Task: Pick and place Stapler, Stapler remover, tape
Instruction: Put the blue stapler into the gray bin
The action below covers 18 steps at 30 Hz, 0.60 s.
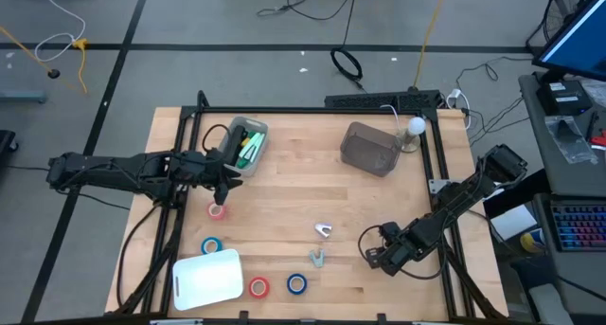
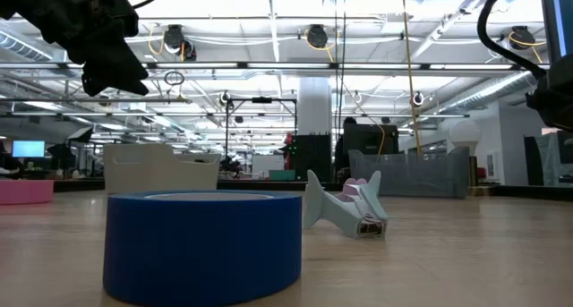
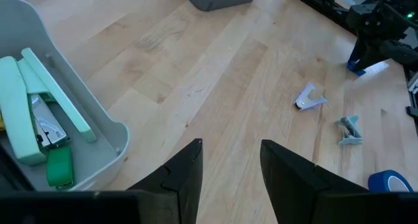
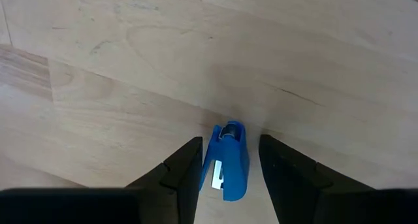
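Observation:
A small blue staple remover sits between the fingers of my right gripper [image 4: 230, 140], low over the wood at the table's near right [image 1: 379, 254]. My left gripper [image 3: 230, 144] hangs open over bare wood beside the white bin [image 1: 260, 131], which holds green staplers [image 3: 32, 119]. A pink tape roll [image 1: 218, 210] lies just below it. Two pale staple removers [image 1: 324, 231] [image 1: 317, 259] lie mid-table. Blue tape rolls [image 1: 210, 245] [image 1: 296, 284] and a red tape roll [image 1: 258, 287] lie flat near the front edge. My right gripper has the blue staple remover's two long sides [image 4: 209, 160] between its two fingers. The fingers come steeply from above and lie along the staple remover's length. The staple remover rests on the table.
A grey bin [image 1: 371, 147] stands at the far right, with a white ball-shaped thing [image 1: 415, 126] behind it. A white flat tray [image 1: 206, 278] lies at the near left. Black frame rails [image 1: 437, 154] border the table, and open wood lies in the middle.

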Each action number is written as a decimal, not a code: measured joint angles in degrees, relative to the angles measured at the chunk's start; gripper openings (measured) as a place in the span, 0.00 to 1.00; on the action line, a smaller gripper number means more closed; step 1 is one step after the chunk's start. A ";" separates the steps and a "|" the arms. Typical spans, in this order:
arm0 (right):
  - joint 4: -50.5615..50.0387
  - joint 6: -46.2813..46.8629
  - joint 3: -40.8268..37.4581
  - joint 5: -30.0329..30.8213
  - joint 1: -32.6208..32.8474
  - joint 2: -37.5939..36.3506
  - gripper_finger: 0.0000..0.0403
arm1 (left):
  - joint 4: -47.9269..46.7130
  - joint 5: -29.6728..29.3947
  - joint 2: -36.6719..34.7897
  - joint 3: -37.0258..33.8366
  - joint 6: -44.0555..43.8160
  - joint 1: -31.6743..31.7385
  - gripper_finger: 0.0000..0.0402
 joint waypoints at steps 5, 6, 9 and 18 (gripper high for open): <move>0.11 -1.34 0.00 -0.82 0.26 0.02 0.36 | 0.00 0.01 0.00 0.00 0.32 0.01 0.38; 0.13 -1.45 0.00 -0.94 0.34 0.02 0.37 | 0.00 0.01 0.00 0.00 0.32 0.00 0.38; 0.46 -1.34 -0.02 -0.86 0.61 0.02 0.39 | 0.01 0.01 0.00 0.00 0.32 0.00 0.38; 1.58 -2.24 0.00 -1.00 0.61 0.02 0.54 | 0.00 0.01 0.00 0.00 0.39 0.01 0.38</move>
